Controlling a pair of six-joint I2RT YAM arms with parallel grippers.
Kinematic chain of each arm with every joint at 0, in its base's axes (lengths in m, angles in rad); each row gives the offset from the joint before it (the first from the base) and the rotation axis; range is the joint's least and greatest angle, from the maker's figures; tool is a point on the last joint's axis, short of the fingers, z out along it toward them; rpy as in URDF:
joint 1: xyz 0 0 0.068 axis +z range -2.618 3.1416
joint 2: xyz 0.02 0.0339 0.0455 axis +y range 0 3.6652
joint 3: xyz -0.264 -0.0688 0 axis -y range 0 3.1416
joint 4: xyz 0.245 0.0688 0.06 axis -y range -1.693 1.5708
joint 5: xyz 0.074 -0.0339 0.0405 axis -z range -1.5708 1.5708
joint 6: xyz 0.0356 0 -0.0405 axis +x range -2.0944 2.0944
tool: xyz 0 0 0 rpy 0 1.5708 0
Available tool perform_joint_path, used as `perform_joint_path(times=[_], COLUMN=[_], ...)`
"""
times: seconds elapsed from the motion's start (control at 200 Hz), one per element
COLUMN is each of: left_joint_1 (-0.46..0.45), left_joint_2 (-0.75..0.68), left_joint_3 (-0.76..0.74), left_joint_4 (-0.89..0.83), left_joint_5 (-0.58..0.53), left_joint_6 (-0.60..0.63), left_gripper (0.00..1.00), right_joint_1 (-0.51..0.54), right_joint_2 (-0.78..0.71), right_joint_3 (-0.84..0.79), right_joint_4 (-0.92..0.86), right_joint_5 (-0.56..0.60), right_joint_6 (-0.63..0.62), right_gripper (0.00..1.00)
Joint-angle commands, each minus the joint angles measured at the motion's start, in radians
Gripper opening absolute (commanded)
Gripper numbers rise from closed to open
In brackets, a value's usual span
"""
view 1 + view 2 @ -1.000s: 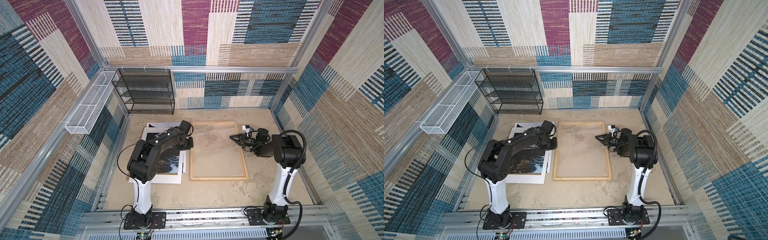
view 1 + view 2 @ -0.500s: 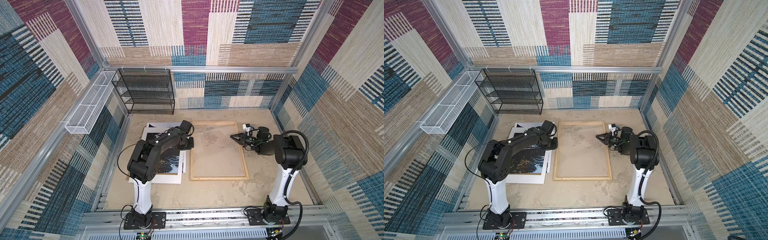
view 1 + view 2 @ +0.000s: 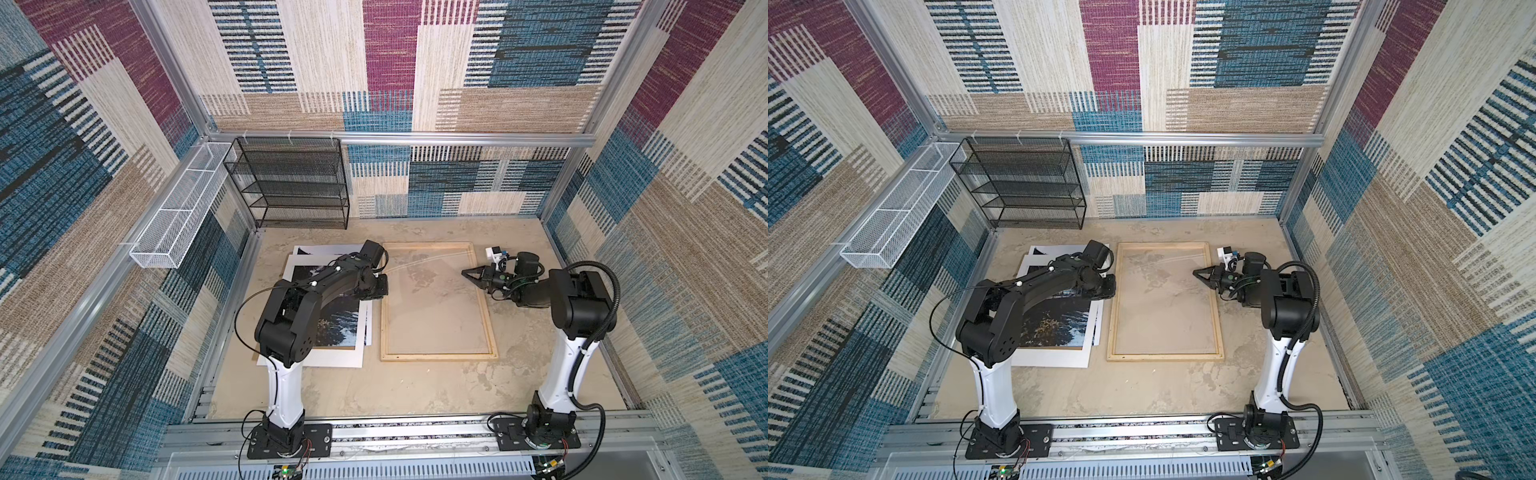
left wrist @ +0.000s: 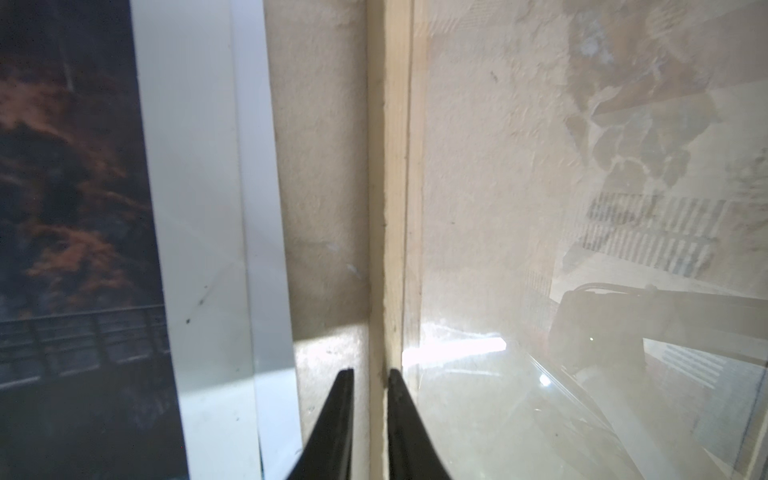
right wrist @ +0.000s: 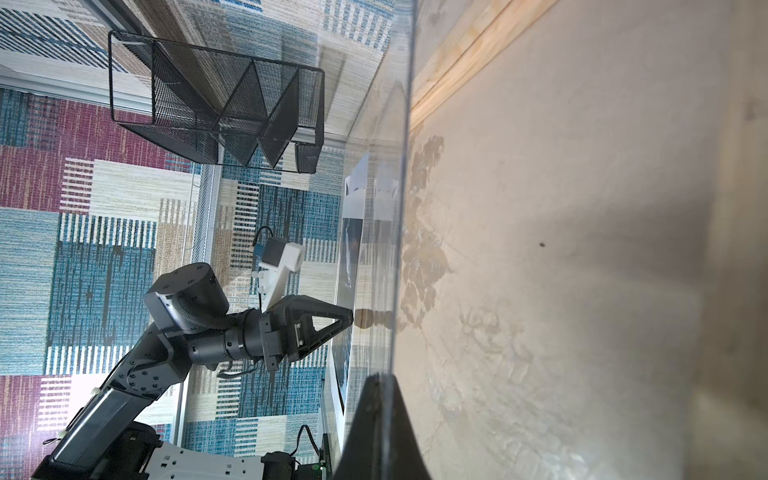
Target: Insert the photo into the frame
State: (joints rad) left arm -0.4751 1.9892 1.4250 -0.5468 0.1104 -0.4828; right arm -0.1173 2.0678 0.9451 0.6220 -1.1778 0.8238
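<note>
The pale wood frame (image 3: pixel 436 356) (image 3: pixel 1163 356) lies flat mid-table. My left gripper (image 3: pixel 384 286) (image 3: pixel 1112 286) (image 4: pixel 370 374) is part open at its left rail (image 4: pixel 390 166), one jaw on each side. My right gripper (image 3: pixel 464 273) (image 3: pixel 1195 273) (image 5: pixel 384 376) is shut on the edge of a clear pane (image 5: pixel 401 208), which is tilted up over the frame. The photo (image 3: pixel 336 328) (image 3: pixel 1054 324) (image 4: pixel 62 208) lies left of the frame, dark and showing through the opening of a white mat (image 3: pixel 332 359) (image 4: pixel 195 208). Neither gripper touches it.
A black mesh shelf (image 3: pixel 291 183) stands at the back left, close behind the photo. A white wire basket (image 3: pixel 178 203) hangs on the left wall. Enclosure walls close in on three sides. Bare table lies in front of the frame.
The right wrist has stayed put with the pane still in its jaws. The left arm stays put at the frame's rail.
</note>
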Motion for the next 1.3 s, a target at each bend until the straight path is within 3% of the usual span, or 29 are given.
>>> perform_joint_path(times=[0.0, 1.297], left_joint_1=[-0.003, -0.013], left_joint_2=[-0.007, 0.016], left_joint_3=[0.006, 0.017], left_joint_4=[-0.002, -0.017], left_joint_5=[0.011, 0.0], left_joint_6=[0.023, 0.037], left_gripper=[0.2, 0.14], right_joint_1=[-0.002, -0.016], right_joint_2=[-0.002, 0.041], right_joint_3=[0.011, 0.038], right_joint_4=[0.001, -0.016], right_joint_5=[-0.029, -0.04], right_joint_6=[-0.026, -0.057], right_gripper=[0.0, 0.0])
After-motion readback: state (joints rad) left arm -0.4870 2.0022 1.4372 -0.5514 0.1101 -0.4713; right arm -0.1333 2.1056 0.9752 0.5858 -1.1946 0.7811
